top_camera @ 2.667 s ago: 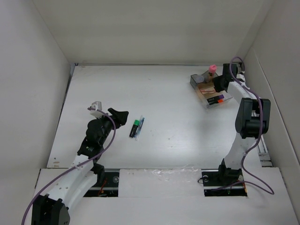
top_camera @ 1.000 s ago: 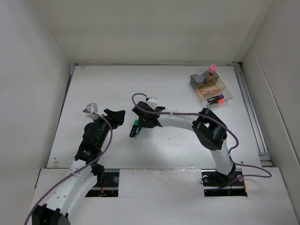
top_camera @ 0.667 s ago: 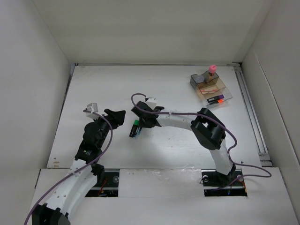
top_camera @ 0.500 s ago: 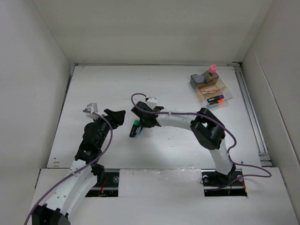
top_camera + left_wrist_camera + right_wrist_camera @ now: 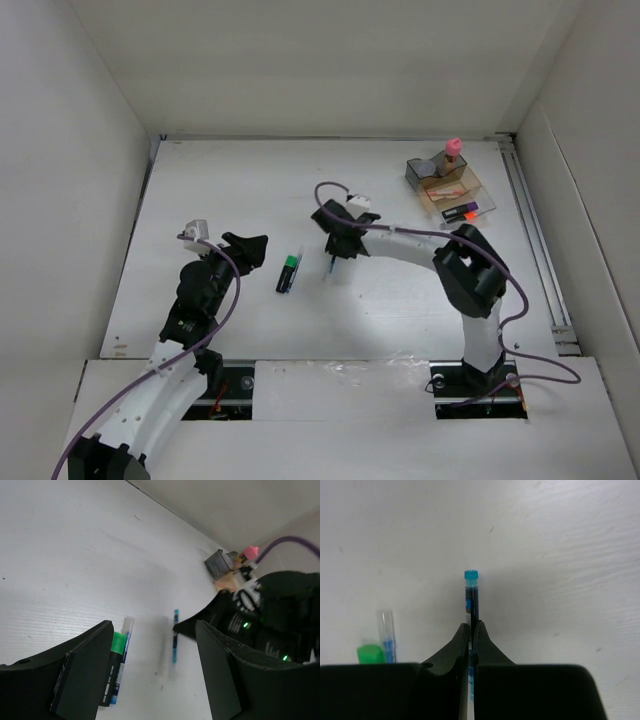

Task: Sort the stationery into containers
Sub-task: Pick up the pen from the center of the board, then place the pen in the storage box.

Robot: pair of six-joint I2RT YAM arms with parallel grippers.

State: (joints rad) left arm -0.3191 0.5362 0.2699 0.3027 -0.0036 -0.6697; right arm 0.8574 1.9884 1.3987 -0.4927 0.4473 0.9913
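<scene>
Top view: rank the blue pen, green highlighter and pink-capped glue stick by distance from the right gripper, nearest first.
1. The blue pen, pinched in the right gripper itself.
2. The green highlighter, lying on the table just beside it, toward the left arm.
3. The pink-capped glue stick, standing in the organizer at the far right.

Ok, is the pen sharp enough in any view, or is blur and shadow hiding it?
Right wrist: the pen is crisp against the table, clamped in the right pincer. Left wrist: pen readable with a faint shadow streak beside it; the left pincer is open, its fingers black and blurred. Top view: even light, but the pen is tiny.
</scene>
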